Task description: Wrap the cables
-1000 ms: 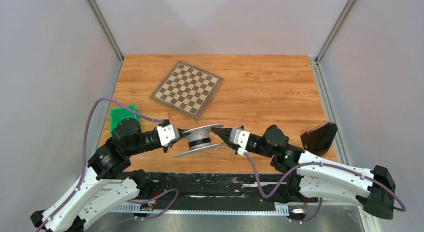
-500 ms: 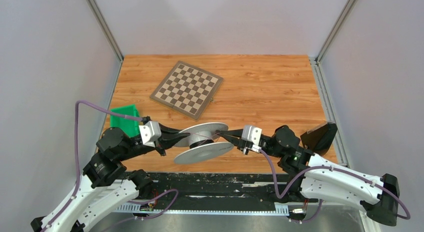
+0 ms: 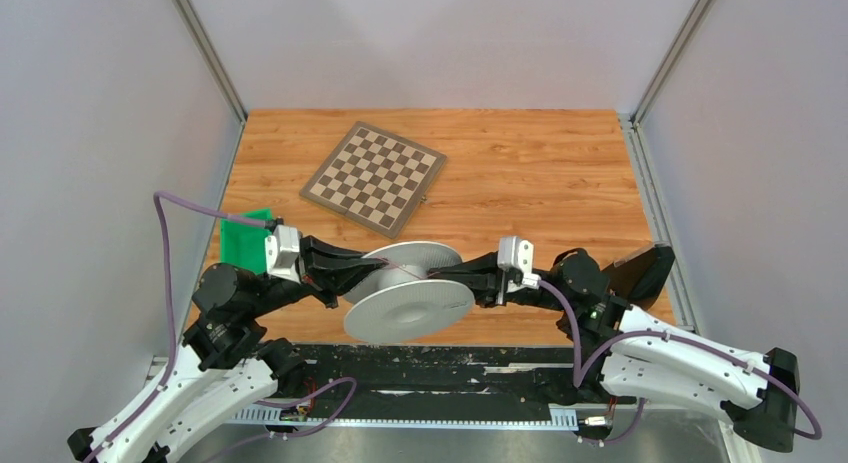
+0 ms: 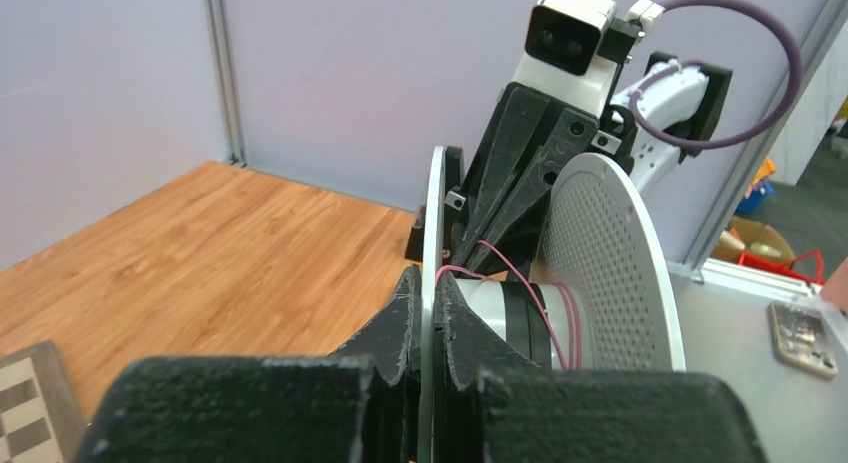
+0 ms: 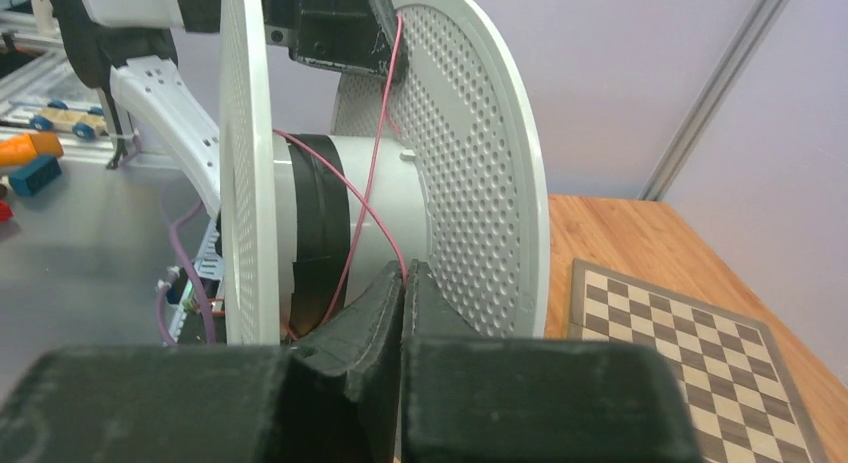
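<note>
A white perforated spool (image 3: 410, 301) with a grey and black core hangs above the table's near edge between both grippers, tilted with one flange facing up. My left gripper (image 3: 372, 270) is shut on the edge of one flange; in the left wrist view its fingertips (image 4: 431, 283) pinch that thin flange (image 4: 432, 213). A thin pink cable (image 4: 548, 305) is wound a few turns round the core. My right gripper (image 3: 442, 274) is shut on the pink cable (image 5: 358, 203) just off the core, between the two flanges (image 5: 470, 173), with the jaws (image 5: 404, 275) pressed together.
A folding chessboard (image 3: 373, 177) lies at the middle back of the wooden table (image 3: 530, 173). A green bin (image 3: 243, 239) sits at the left edge behind my left arm. A black wedge-shaped object (image 3: 640, 271) stands at the right edge beside my right arm.
Both grippers have lifted the spool and tipped it, so its flange now faces up. The wrists drew apart and the spool looks larger.
</note>
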`<state>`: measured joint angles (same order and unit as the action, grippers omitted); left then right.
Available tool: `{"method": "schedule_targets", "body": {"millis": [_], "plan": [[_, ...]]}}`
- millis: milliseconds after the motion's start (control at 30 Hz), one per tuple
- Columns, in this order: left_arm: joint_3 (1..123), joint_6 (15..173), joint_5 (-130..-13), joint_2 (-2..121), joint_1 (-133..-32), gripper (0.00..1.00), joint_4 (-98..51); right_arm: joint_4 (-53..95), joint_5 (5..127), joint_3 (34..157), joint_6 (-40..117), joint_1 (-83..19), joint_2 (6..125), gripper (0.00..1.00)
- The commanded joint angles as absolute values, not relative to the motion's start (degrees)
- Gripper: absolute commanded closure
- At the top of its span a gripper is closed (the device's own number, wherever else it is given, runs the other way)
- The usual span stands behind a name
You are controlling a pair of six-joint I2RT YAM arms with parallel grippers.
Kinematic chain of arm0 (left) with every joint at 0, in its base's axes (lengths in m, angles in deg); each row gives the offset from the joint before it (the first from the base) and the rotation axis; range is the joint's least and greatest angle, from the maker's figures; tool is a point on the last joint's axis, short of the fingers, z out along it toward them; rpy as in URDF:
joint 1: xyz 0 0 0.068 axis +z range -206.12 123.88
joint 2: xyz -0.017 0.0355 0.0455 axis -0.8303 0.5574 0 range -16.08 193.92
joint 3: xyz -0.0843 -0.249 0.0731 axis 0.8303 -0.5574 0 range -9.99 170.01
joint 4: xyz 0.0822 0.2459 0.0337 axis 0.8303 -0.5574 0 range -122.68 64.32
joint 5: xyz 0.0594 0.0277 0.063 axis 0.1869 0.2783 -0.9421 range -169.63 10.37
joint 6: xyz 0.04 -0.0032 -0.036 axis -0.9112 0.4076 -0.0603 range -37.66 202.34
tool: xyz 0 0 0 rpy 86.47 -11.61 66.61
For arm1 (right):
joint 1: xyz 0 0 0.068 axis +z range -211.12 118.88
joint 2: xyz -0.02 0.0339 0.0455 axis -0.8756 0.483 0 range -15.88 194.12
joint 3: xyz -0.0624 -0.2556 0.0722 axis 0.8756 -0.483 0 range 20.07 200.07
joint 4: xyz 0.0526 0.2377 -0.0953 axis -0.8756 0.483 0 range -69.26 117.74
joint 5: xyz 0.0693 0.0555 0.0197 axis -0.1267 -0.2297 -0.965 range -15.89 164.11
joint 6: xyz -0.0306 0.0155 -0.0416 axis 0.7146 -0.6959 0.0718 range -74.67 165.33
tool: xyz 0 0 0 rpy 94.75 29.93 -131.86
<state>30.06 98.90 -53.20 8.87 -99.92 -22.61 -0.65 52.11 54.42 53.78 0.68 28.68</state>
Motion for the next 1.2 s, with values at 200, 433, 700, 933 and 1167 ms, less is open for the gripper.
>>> {"method": "schedule_targets", "body": {"millis": [200, 433, 700, 933, 1167], "plan": [[30.4, 104.5, -65.4, 9.5, -99.2, 1.0, -7.0, 4.9, 48.2, 58.3, 50.8, 1.6, 28.1, 0.9], [30.8, 102.8, -65.0, 9.6, -99.2, 1.0, -9.0, 7.0, 51.0, 57.4, 52.0, 1.6, 25.1, 0.88], [30.8, 101.5, -64.0, 9.7, -99.2, 1.0, -10.6, 8.6, 53.5, 56.7, 52.0, 1.6, 23.6, 0.82], [30.8, 101.1, -64.8, 9.6, -99.1, 1.0, -11.2, 9.7, 54.9, 55.1, 51.3, 1.7, 21.6, 0.78], [30.7, 100.9, -65.4, 9.1, -99.2, 1.0, -11.5, 12.4, 56.5, 52.6, 51.5, 1.6, 16.9, 0.74]]}}
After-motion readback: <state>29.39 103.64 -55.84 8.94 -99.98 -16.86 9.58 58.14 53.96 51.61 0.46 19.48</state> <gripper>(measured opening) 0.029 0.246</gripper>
